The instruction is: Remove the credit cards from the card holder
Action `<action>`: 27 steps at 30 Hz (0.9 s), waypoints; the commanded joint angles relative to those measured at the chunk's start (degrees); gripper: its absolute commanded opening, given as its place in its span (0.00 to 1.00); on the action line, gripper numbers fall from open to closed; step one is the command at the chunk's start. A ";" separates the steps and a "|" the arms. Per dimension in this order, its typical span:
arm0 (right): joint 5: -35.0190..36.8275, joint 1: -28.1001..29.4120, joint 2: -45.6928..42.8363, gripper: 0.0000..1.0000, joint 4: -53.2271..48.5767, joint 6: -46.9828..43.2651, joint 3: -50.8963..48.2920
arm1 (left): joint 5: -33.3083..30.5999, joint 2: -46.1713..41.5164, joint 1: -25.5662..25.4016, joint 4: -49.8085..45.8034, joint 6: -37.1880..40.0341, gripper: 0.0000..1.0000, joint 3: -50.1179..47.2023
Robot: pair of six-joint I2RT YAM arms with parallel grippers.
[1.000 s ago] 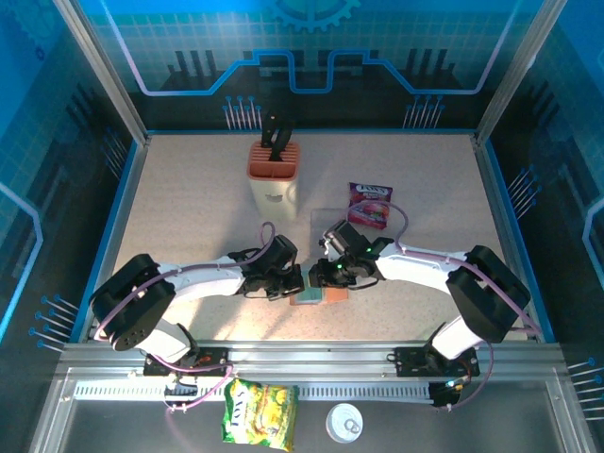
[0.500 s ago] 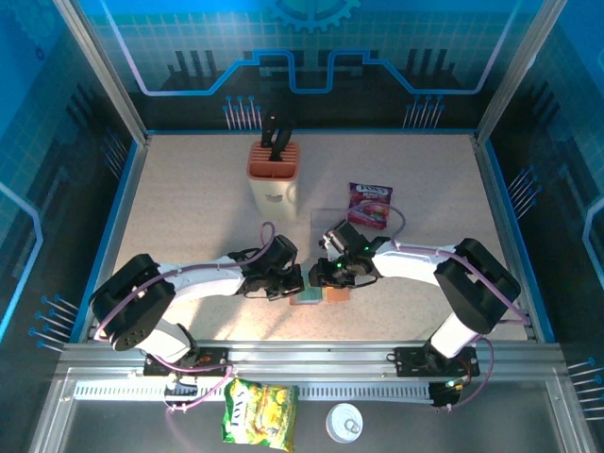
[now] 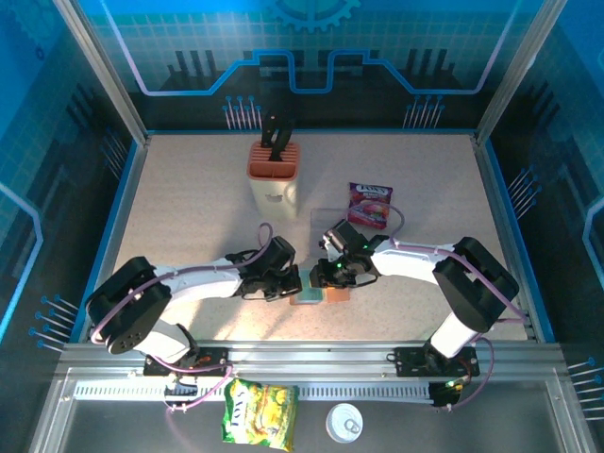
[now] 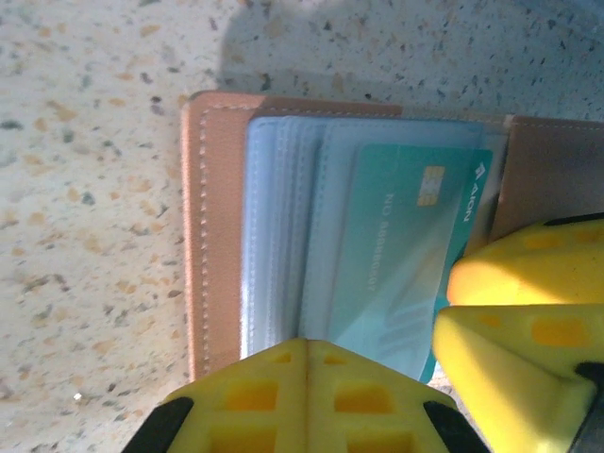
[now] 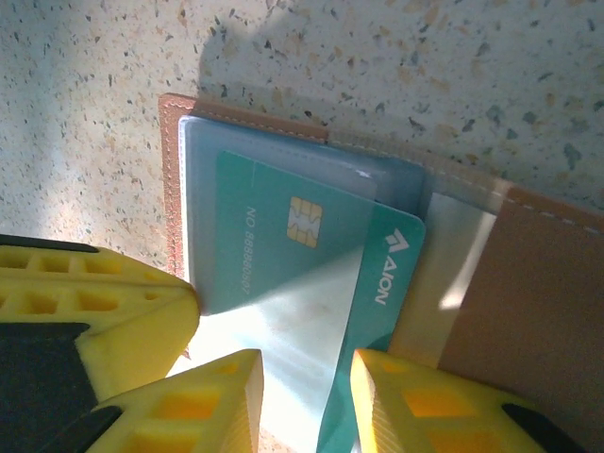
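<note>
Clenched left gripper point(image 4: 304, 366) sits at the open card holder's point(image 4: 212, 236) 9 o'clock edge. The right gripper's point(image 5: 307, 377) jaws straddle the teal credit card's point(image 5: 283, 255) end, and I cannot tell whether they grip it.

R gripper point(image 3: 324, 284) edged down over card holder point(image 3: 336, 296); elbow tucked in.

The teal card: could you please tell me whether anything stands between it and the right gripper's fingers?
Only the holder's clear sleeve, which overlaps part of the teal card. The right gripper straddles the card's protruding edge, jaws apart; the shut left gripper rests on the card holder beside it.
</note>
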 commanded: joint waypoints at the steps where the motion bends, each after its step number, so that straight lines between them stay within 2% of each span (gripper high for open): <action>1: 1.60 -0.60 0.62 0.32 -4.24 -1.08 0.24 | -1.49 -1.50 -0.30 -2.18 -0.04 0.02 -1.02; 11: 2.00 -0.68 -1.97 0.32 -4.05 -1.50 -0.09 | -1.59 -2.16 -0.30 -3.29 0.38 0.01 -0.09; 21: 2.04 -1.10 -5.34 0.33 -4.94 -1.47 -0.52 | -5.29 -7.31 -0.26 -10.13 2.91 0.01 3.62; 27: -1.79 -2.26 -7.82 0.35 -1.60 -1.95 -2.92 | -2.47 -5.06 -0.79 -5.73 3.58 0.01 5.04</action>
